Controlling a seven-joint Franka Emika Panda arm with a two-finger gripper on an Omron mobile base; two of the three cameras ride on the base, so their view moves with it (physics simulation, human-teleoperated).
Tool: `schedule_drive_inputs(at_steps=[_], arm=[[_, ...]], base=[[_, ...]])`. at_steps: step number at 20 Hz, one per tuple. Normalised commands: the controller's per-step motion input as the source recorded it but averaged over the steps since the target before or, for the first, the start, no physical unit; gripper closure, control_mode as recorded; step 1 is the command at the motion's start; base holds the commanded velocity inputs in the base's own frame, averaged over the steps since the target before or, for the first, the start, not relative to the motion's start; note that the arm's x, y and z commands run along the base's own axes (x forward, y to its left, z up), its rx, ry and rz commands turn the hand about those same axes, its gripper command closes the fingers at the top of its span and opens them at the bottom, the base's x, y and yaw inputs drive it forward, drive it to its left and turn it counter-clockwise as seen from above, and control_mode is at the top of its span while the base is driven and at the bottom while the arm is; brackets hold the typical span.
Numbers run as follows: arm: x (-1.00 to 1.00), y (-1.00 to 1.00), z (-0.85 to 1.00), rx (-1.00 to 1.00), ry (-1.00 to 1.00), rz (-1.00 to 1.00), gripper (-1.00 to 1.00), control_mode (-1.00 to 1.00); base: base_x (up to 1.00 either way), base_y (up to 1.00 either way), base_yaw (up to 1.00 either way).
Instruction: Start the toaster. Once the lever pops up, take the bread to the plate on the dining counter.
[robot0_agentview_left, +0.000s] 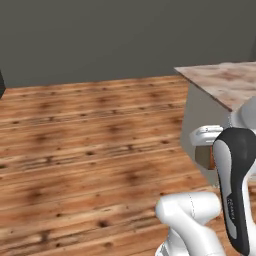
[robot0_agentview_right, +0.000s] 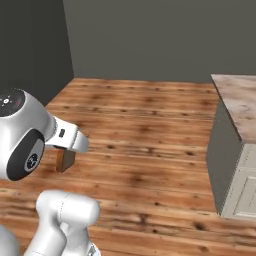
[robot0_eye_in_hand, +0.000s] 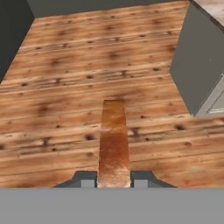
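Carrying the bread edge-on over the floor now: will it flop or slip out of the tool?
The bread juts straight out from the tool without sagging, so it is probably stiff. Only its near end looks pinched, so a jolt might pivot it. Its crust looks rough, so slipping seems unlikely.

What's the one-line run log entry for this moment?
gripper: shut on bread | carried above wood floor | dining counter: ahead right | phase: transport

The bread (robot0_eye_in_hand: 113, 144) was tan-brown with a darker crust, the floor (robot0_agentview_left: 90, 150) knotty orange-brown planks, the counter (robot0_agentview_right: 240, 102) cream-and-reddish marbled, and the wall (robot0_agentview_right: 150, 35) plain grey.
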Motion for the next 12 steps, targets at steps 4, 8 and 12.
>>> schedule_drive_inputs(at_steps=[4, 8, 12], arm=[[0.0, 0.0, 0.0, 0.0, 0.0, 0.0, 1.0, 1.0], [0.0, 0.0, 0.0, 0.0, 0.0, 0.0, 1.0, 1.0], [0.0, 0.0, 0.0, 0.0, 0.0, 0.0, 1.0, 1.0]], base=[[0.84, 0.58, 0.0], [0.74, 0.25, 0.0], [0.78, 0.16, 0.0]])
